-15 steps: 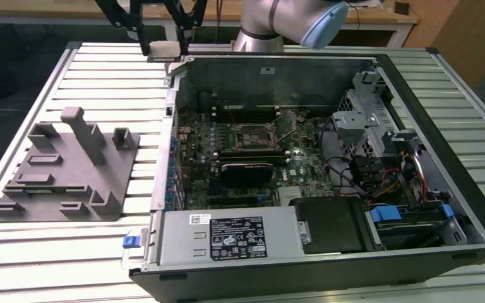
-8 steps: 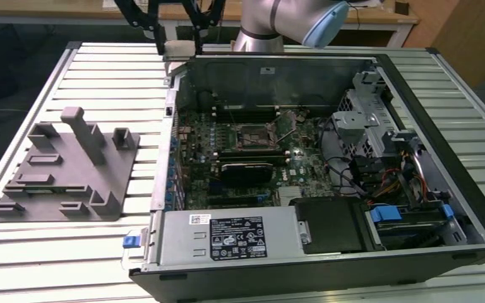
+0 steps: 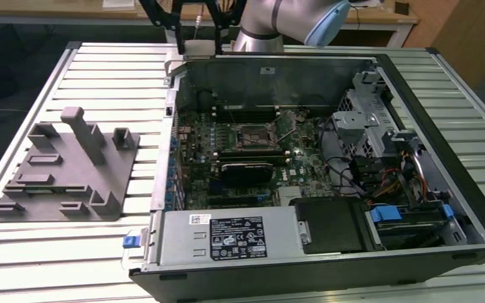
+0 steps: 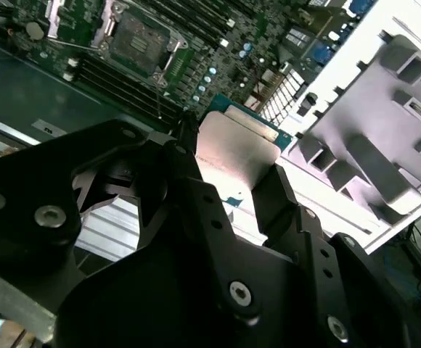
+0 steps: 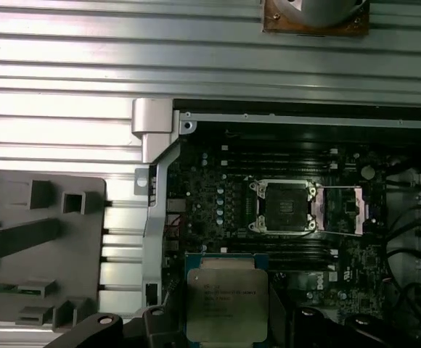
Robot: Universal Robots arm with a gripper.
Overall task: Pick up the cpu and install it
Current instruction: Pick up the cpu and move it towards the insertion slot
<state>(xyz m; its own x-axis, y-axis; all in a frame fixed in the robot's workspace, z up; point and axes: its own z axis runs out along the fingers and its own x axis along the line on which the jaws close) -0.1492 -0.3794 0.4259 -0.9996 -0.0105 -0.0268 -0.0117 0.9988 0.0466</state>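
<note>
My gripper [image 3: 199, 44] is shut on the cpu [image 3: 199, 48], a small pale square held between the two black fingers above the far wall of the open computer case [image 3: 411, 95]. In the second wrist view the cpu [image 4: 236, 156] shows its silver top between the black fingers [image 4: 189, 181]. In the first wrist view the cpu [image 5: 225, 301] hangs above the motherboard, short of the open silver-framed socket [image 5: 283, 206]. The socket [image 3: 254, 134] lies in the middle of the board with its metal cover swung open.
A grey plastic fixture block [image 3: 65, 170] with upright posts sits on the slatted metal table [image 3: 99, 69] at the exterior view's left. Inside the case are a power supply [image 3: 225, 237], drive cages [image 3: 369, 120] and cables [image 3: 394, 183].
</note>
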